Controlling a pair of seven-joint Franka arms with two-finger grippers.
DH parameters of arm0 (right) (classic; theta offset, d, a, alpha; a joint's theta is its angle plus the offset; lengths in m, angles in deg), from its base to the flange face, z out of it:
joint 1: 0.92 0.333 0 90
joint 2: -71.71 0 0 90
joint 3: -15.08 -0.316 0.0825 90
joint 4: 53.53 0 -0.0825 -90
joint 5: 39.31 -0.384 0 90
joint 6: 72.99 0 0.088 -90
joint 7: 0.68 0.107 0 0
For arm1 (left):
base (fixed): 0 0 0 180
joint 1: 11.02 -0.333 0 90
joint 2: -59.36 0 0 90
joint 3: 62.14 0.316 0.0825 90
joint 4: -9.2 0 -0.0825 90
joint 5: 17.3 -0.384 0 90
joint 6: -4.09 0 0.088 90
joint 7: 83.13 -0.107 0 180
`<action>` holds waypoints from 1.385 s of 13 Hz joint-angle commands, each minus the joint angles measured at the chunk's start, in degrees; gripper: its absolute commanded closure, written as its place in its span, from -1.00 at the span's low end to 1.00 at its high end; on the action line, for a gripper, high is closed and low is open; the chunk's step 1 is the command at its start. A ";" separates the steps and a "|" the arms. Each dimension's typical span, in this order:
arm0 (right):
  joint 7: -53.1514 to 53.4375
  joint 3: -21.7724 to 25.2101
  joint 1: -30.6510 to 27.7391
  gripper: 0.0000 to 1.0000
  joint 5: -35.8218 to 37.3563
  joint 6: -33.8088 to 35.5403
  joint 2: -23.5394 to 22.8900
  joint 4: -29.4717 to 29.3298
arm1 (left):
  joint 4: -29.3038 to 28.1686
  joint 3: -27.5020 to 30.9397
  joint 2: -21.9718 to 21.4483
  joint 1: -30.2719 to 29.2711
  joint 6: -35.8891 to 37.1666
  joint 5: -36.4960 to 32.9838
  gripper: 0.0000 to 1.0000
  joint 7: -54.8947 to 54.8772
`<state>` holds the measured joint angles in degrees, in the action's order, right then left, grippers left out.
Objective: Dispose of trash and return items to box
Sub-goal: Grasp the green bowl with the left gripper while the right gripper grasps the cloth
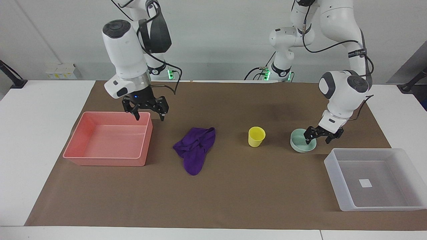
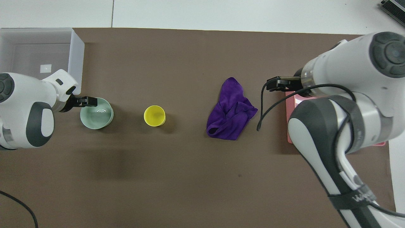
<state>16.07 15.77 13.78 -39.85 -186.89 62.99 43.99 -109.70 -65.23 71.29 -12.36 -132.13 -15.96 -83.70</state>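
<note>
Cloth, a deep-purple rag bunched in folds, lay on the brown mat between the pink tray and the yellow cup, touching neither. The cup stood upright, and beside it, toward the left arm's end of the counter, sat the mint-green bowl. The translucent box with its white square mark lay at that same end, farther from the robots than the bowl, with its outer edge cut off in both views. The left end effector hung low at the bowl's rim on the side toward the box, its fingers spread apart; whether a fingertip touched the rim could not be made out, and from overhead the arm's white body hid part of the box. The right end effector was over the corner of the pink tray nearest the cloth, fingers open and holding nothing. In the overhead view the right arm's bulk covered most of the pink tray, leaving only a strip of its wall showing, so the tray's inside could be read only from the facing view.
</note>
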 commanded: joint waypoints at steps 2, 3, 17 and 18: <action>1.70 0.10 3.66 -1.00 1.32 -5.17 -5.07 -0.67 | -2.29 -0.61 0.38 -0.77 -0.28 -0.81 -0.69 -0.48; 2.05 0.10 4.37 -1.00 2.03 -6.76 -6.56 -0.67 | -2.30 -0.69 0.12 -0.51 1.81 -0.81 0.00 -0.57; 3.99 0.01 9.64 -1.00 4.58 -27.52 -15.72 10.39 | 22.04 -0.34 1.69 -5.67 15.74 -0.02 1.00 -9.10; 3.90 0.02 10.00 -1.00 4.58 -27.25 -15.37 11.10 | 23.70 -0.34 3.09 -6.91 15.11 0.59 1.00 -9.09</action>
<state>17.94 15.76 23.29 -36.92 -213.12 45.58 51.89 -90.44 -65.14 70.02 -16.93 -116.17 -15.98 -92.01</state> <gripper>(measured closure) 0.000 0.974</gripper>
